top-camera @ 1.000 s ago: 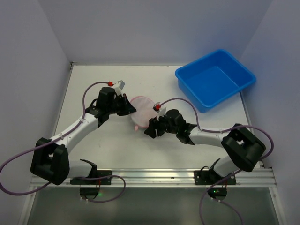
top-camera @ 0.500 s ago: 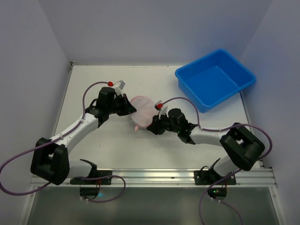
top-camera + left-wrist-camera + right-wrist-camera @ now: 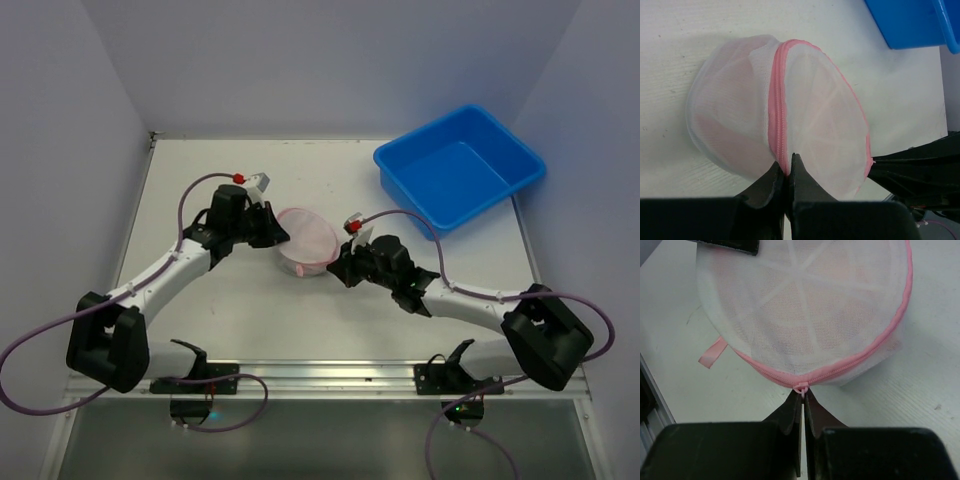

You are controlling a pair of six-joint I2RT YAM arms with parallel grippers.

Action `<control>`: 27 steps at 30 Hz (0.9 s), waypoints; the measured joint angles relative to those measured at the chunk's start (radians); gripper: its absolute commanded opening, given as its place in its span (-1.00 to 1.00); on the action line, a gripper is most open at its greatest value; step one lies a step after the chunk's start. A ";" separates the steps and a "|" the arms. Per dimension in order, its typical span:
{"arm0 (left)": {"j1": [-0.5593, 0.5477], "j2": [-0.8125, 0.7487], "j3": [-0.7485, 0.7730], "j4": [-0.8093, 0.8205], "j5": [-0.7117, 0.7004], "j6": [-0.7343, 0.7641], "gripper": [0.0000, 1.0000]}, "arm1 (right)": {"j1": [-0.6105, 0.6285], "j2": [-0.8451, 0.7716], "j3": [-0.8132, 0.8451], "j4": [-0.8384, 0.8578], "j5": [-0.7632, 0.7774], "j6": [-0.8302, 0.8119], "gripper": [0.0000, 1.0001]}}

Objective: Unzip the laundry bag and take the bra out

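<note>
Pale walls close round the white desk (image 3: 240, 300), seen from above. The laundry bag (image 3: 306, 240) lies mid-desk between my 2 arms, well apart from the blue tub (image 3: 460, 170) at the far right corner. My left end effector (image 3: 279, 233) meets its left side and my right end effector (image 3: 337, 266) its near right edge.

From my left wrist, the left end effector (image 3: 788, 167) is clenched on the pink zipper trim (image 3: 777, 100), which runs up between the bag's (image 3: 730, 115) body and its disc lid.

From my right wrist, the right end effector (image 3: 803, 401) is pinched shut on the zipper pull (image 3: 801, 387) at the bag's (image 3: 815, 300) near rim. A pink ribbon loop (image 3: 711, 352) hangs from the bag on the left. Something pinkish shows through the mesh.
</note>
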 measured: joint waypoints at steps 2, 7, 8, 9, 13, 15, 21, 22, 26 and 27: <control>0.000 0.009 0.015 -0.008 0.001 0.014 -0.95 | 0.000 -0.033 0.000 -0.022 0.022 0.000 -1.00; 0.004 0.071 0.076 -0.018 0.025 0.053 -0.81 | 0.003 -0.061 0.010 -0.088 0.056 0.007 -1.00; 0.004 0.089 0.093 -0.019 0.029 0.061 -0.71 | 0.008 -0.056 0.020 -0.104 0.060 0.013 -1.00; 0.005 0.110 0.111 -0.021 0.030 0.066 -0.47 | 0.016 -0.047 0.035 -0.121 0.064 0.020 -1.00; 0.023 0.174 0.158 0.003 0.027 0.058 0.78 | 0.069 0.035 0.127 -0.185 0.086 0.080 -1.00; 0.032 0.169 0.153 0.006 0.021 0.014 1.00 | 0.090 0.092 0.185 -0.198 0.089 0.119 -1.00; 0.037 0.008 0.019 -0.007 -0.130 -0.106 1.00 | 0.120 0.249 0.334 -0.204 0.086 0.245 -1.00; 0.037 -0.039 -0.014 -0.014 -0.161 -0.129 1.00 | 0.123 0.266 0.350 -0.204 0.088 0.258 -1.00; 0.037 -0.203 -0.125 -0.013 -0.233 -0.220 0.89 | 0.134 0.300 0.384 -0.203 0.091 0.294 -1.00; 0.037 -0.225 -0.143 -0.012 -0.238 -0.239 0.83 | 0.137 0.303 0.386 -0.203 0.092 0.301 -1.00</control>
